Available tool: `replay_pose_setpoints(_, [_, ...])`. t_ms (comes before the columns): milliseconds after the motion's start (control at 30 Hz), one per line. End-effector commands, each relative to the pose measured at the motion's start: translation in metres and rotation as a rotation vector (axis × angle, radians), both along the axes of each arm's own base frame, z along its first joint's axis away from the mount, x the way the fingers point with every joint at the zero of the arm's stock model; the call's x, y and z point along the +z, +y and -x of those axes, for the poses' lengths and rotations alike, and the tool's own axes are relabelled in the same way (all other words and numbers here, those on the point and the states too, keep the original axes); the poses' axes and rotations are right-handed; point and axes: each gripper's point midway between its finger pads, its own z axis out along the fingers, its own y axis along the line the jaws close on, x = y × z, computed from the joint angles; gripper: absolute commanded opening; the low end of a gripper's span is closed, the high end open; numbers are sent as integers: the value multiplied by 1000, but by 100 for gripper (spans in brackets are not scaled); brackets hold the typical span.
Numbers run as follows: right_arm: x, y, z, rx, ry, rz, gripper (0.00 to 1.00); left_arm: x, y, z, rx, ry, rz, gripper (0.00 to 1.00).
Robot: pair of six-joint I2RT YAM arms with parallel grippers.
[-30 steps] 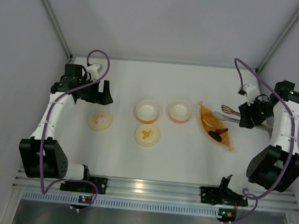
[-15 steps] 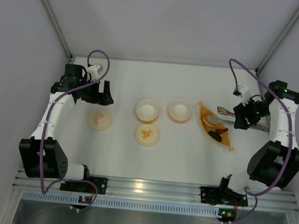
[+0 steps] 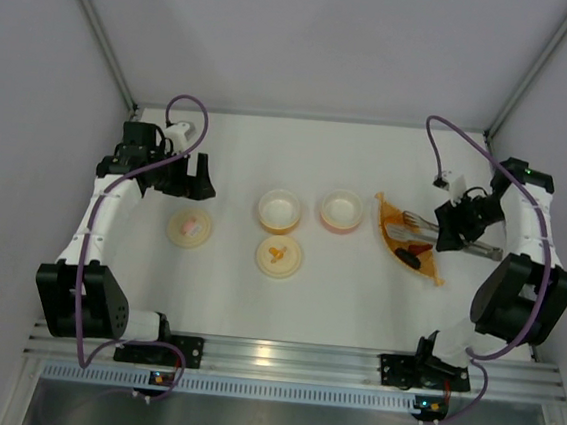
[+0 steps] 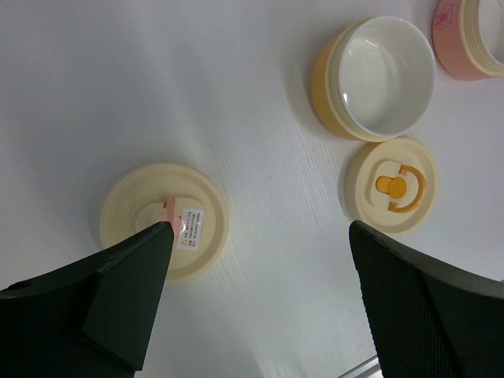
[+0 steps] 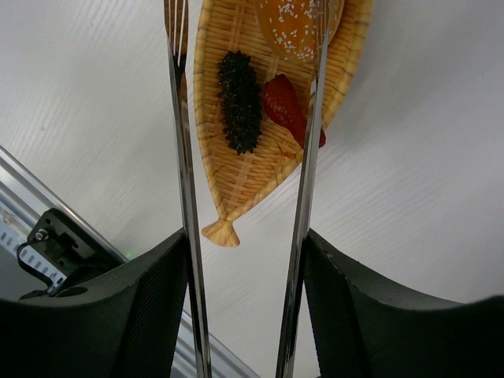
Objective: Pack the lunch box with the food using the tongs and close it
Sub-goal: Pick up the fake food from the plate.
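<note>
The tongs (image 5: 183,157) sit in the R end effector (image 5: 246,260), which is clenched on them: each metal arm runs along the inner face of a finger, and the arms stand apart. In the wrist view the tongs reach out over the orange boat-shaped tray (image 5: 236,181) at the desk's (image 3: 355,300) right side. One arm, w/ a fork-like tip, lies just outside the tray's edge. The other crosses the tray beside the bun (image 5: 298,24) and the red bit (image 5: 285,106). Whether the tips touch anything can't be told.

The food is all in the tray. The sesame bun is at the far end, and the dark piece (image 5: 239,101) and the red bit lie side by side in the middle, btwn the two tong arms.

To the left of the tray, mid-desk, stand the pink bowl (image 4: 472,39) and then the orange bowl (image 4: 378,75), both upright w/ white insides showing and no lids on. The lid w/ an orange handle (image 4: 391,185) lies flat just near the orange bowl. The lid w/ a pink mark (image 4: 126,228) lies further left.

The L end effector (image 4: 260,260) hangs over that left part of the desk, released, fingers spread wide and holding nothing, one finger over the pink-marked lid in its wrist view.
</note>
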Motion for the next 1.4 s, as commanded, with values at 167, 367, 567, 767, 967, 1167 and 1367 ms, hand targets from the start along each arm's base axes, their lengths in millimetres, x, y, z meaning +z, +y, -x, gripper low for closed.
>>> replay_pose_setpoints(167, [-8, 6, 2, -1, 25, -14, 52, 17, -2, -1, -15, -51, 2, 98])
replay_pose_setpoints(367, [-7, 3, -3, -23, -2, 5, 51, 18, -3, -2, -15, -52, 4, 98])
replay_pose_setpoints(567, [8, 3, -11, -35, -66, 8, 50, 18, -2, -1, -10, -50, 5, 98])
replay_pose_setpoints(767, [18, 3, -14, -38, -95, 7, 50, 18, -1, -1, -8, -51, -2, 98])
replay_pose_setpoints(967, [31, 6, -16, -42, -134, 1, 50, 17, -1, 0, -9, -52, -3, 98])
replay_pose_setpoints(1167, [39, 2, -18, -46, -169, 28, 50, 19, -1, 0, -8, -56, -4, 98])
replay_pose_setpoints(1367, [37, 0, -17, -38, -173, 42, 50, 18, 0, 0, -7, -55, -7, 98])
